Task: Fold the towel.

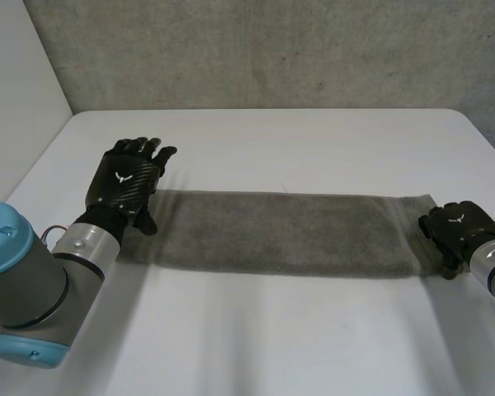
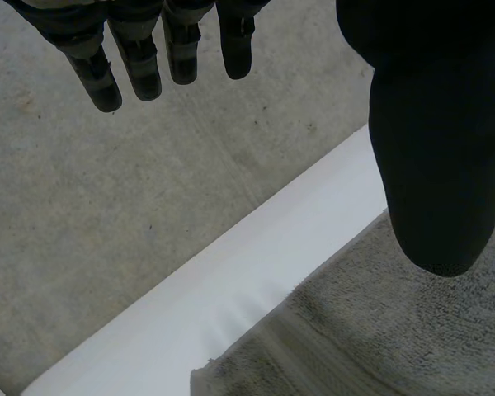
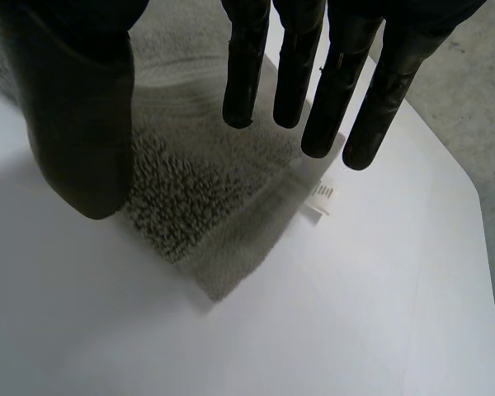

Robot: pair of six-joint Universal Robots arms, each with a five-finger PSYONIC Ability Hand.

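Since the towel (image 1: 285,231) lies flat, my left hand (image 1: 125,180) and right hand (image 1: 454,227) hover at opposite ends, fingers loose and empty, ready to pinch.

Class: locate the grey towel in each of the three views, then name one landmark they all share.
Head view: the towel stretches flat between the left hand and right hand.
Left wrist view: its end lies under the thumb.
Right wrist view: its labelled corner lies under the fingertips.
Shared landmark: the white table.
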